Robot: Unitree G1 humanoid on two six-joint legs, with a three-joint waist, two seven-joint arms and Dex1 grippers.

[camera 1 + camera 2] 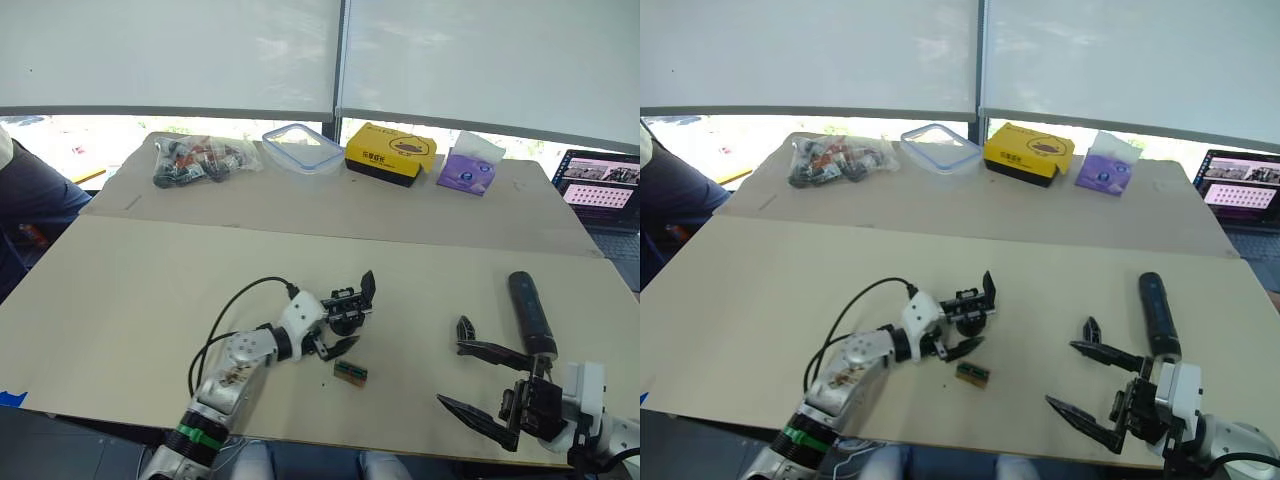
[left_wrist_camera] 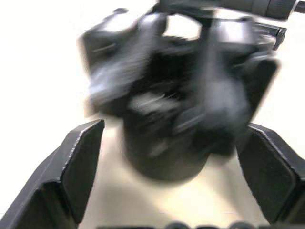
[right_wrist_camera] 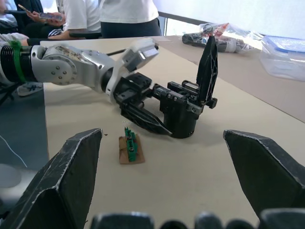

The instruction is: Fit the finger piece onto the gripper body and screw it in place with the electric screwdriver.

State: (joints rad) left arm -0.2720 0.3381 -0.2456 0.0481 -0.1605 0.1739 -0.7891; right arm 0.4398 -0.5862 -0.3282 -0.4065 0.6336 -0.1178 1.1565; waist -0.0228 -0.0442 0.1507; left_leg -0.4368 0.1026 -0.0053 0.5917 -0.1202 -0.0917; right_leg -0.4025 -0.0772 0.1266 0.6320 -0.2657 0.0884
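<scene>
The gripper body [image 3: 181, 113], a black assembly with a round base, stands on the table with one pointed finger upright. My left gripper [image 2: 175, 128] is open, a finger on each side of it, with gaps showing beside the base. The electric screwdriver [image 1: 528, 308] lies on the table at the right, its metal bit pointing toward me. Just left of it my right gripper [image 1: 455, 365] is spread wide open and holds nothing. I cannot make out the finger piece as a separate part.
A small green-brown block [image 1: 350, 372] lies just in front of the gripper body. Along the far side are a bag of parts [image 1: 200, 158], a clear tub [image 1: 302, 147], a yellow box [image 1: 390, 152], a purple packet [image 1: 468, 170] and a laptop [image 1: 600, 190]. A person sits at the far left [image 1: 25, 195].
</scene>
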